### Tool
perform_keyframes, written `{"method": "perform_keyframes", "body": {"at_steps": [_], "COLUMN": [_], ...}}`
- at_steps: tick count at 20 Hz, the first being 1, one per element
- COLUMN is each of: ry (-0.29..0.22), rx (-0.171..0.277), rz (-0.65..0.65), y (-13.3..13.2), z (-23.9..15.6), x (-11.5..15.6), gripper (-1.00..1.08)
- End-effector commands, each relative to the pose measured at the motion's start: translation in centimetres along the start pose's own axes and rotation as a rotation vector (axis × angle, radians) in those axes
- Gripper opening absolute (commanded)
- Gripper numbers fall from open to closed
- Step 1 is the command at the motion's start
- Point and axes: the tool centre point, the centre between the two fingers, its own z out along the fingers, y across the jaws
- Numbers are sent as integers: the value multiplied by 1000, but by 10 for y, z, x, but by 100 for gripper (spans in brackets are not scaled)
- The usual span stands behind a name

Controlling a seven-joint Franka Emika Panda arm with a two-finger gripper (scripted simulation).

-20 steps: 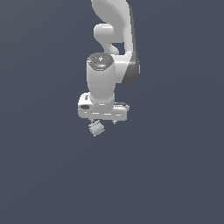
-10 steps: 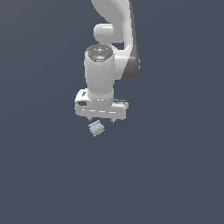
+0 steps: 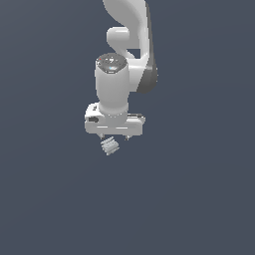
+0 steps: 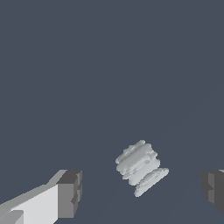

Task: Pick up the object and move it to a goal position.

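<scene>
Dark slate floor throughout; tool (image 4: 142, 192) spread apart; object (image 4: 139, 165) lies between fingers (image 4: 70, 192), untouched.

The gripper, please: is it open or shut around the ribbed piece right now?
Open. In the wrist view the gripper has its jaws wide apart, the ribbed piece between them untouched.

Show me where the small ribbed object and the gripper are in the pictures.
ribbed object (image 4: 139, 166): wrist view, on its ridged side.
gripper (image 4: 142, 192): wrist view, midway between the two fingertips.
gripper bar (image 3: 113, 125): exterior view, on its white front face.
</scene>
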Motion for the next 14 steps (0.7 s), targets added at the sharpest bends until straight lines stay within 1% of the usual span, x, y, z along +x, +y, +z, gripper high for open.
{"method": "perform_keyframes", "body": {"at_steps": [1,7,14], "ry": [-3,-11,-22], "rx": [2,8,21], "rz": [-27,-122,-276], "y": [2,9,19], "z": [4,20,43], "x": [-2,-9,-22], "gripper": [100,100,100]}}
